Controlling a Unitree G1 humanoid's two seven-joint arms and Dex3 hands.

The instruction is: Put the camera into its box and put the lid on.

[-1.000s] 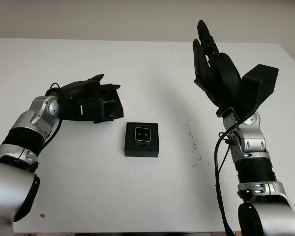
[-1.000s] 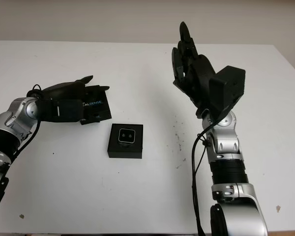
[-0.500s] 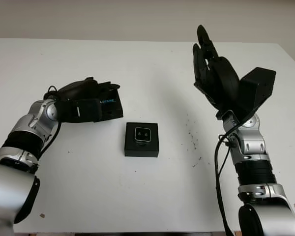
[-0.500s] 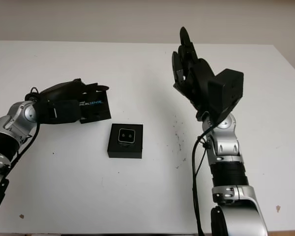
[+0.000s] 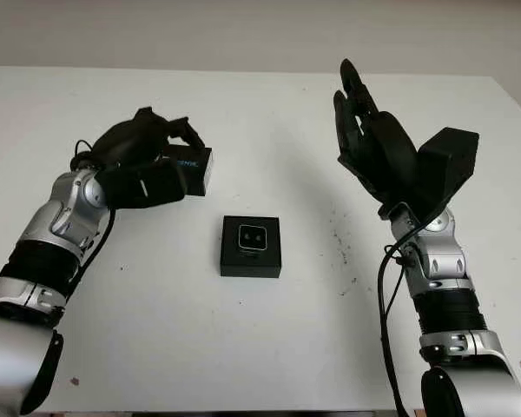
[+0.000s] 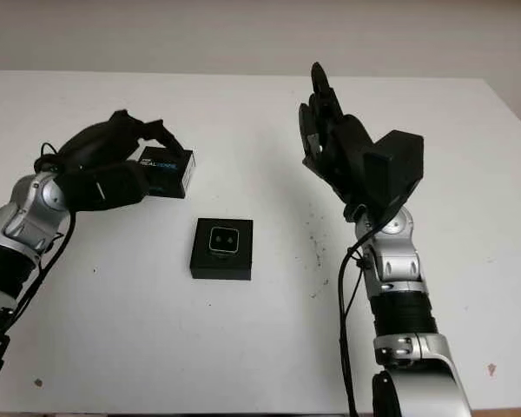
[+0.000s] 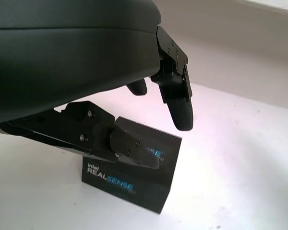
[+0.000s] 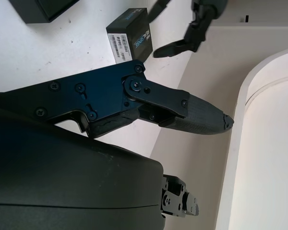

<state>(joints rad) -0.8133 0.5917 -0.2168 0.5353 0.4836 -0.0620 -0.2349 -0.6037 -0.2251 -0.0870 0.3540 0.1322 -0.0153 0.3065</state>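
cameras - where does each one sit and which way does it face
Left eye: on the head, looking down at the table; left hand over the lid, right hand raised, open.
Right eye: beside it, same scene; camera in its box.
Left wrist: at the left hand, facing the lid under its fingers.
Right wrist: at the right hand, facing across the table.
Shared: both wrist views show the lid.

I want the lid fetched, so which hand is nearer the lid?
Left. The left hand arches right over the RealSense lid, fingers above it. The right hand is raised, open, well across the table.
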